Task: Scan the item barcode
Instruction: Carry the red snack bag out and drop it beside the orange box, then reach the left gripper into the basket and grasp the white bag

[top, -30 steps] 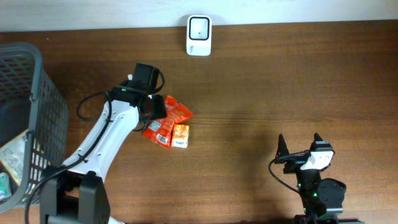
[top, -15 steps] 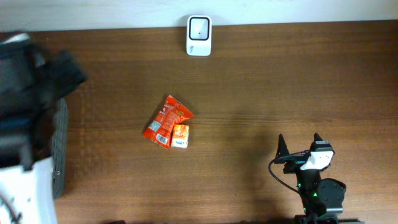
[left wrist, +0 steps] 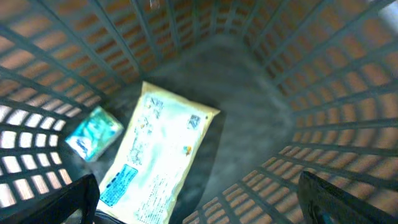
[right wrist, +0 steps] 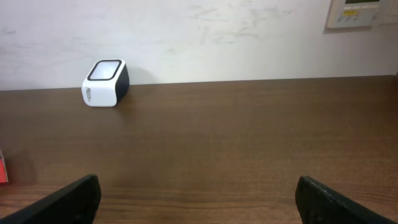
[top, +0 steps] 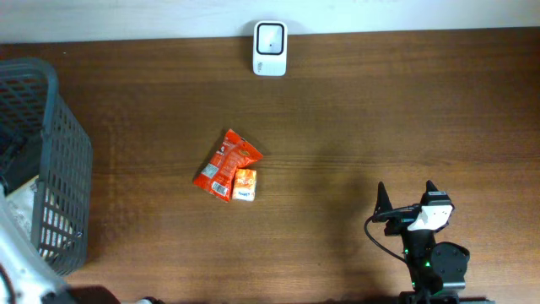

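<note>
Item for scanning, by my reading: the pale pouch (left wrist: pixel 163 155). It lies flat on the floor of the basket (left wrist: pixel 323 81), at the far left of the table (top: pixel 380 118). A small teal packet (left wrist: pixel 94 132) lies just beside it.

Left claw (left wrist: pixel 196 186): hangs above the pouch, jaws spread wide. Nothing is between them and they touch nothing.

Step in hand (judgement): the fetch; nothing is picked up yet. The next move calls for going straight down into the basket, clear of the mesh walls. Then close across the pouch's narrow width and lift it out towards the scanner (top: pixel 270 48) at the far edge. The pouch looks flat and limp, so a grip on one edge may serve better than pressing on its face.

Centre of table: red packet (top: pixel 226 162) and small orange packet (top: pixel 245 184), touching each other, well apart from the scanner. Whether they have been scanned, I cannot tell.

Right claw (top: pixel 407 196): at the near right edge, jaws wide, empty, facing the scanner across bare wood.

Hard to make out:
- The left wrist view is blurred. A blue printed patch shows at the pouch's near end, but no bars are legible.
- From overhead my left arm is cut off at the bottom-left corner. The claw itself is not seen there, and the basket's contents are smeared.
</note>
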